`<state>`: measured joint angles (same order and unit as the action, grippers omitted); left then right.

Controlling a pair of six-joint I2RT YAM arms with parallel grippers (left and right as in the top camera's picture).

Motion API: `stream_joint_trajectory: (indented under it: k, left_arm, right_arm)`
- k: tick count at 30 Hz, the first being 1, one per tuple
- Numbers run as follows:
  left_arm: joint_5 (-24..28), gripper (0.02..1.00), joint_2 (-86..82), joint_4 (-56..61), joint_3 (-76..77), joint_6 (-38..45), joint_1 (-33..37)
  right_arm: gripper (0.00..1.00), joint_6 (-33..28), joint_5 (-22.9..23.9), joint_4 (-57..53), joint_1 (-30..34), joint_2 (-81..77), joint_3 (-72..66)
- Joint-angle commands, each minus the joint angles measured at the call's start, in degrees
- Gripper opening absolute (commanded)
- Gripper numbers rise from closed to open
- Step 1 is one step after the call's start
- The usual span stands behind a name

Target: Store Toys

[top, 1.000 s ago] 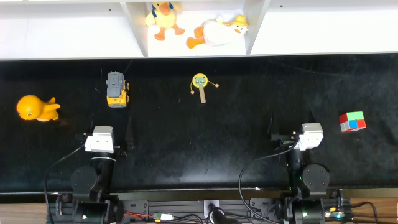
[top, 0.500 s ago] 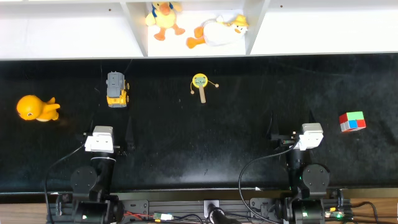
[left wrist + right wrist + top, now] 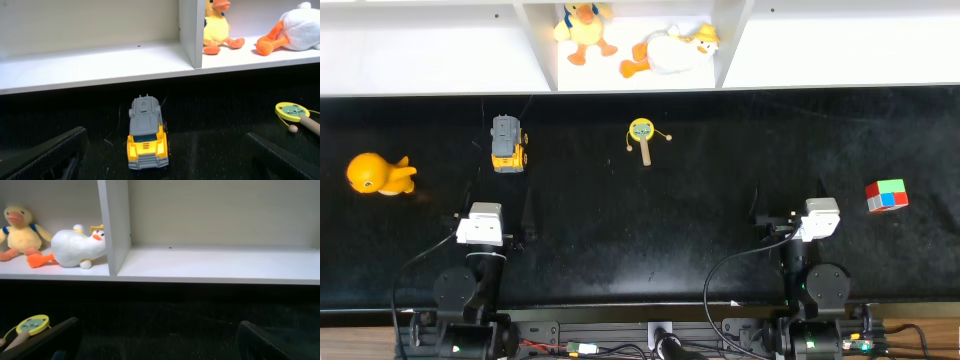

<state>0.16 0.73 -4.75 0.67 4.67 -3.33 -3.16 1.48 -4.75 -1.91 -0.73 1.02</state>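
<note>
The yellow duck (image 3: 582,30) and white duck (image 3: 668,50) are on the shelf (image 3: 440,60), 4 toys wait, the truck (image 3: 507,143), orange duck (image 3: 380,174), rattle (image 3: 642,138) and cube (image 3: 886,195), and the left gripper (image 3: 165,150) and right gripper (image 3: 157,335) have their jaws apart.

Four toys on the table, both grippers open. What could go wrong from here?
The toy truck sits on wheels, so a finger nudge may roll it away. The rattle lies flat with a thin handle, likely a slippery pick. The middle shelf bay already holds the yellow plush duck and white plush duck; another toy pushed in could topple them.
</note>
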Motion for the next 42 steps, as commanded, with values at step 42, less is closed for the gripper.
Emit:
stream_joint_trajectory:
  k: [42]
  left_arm:
    - [15.6, 0.996, 45.3, -49.9, 47.1, 9.3, 21.6]
  right_arm:
    - [0.996, 0.4, -0.3, 0.3, 0.1, 0.5, -0.7]
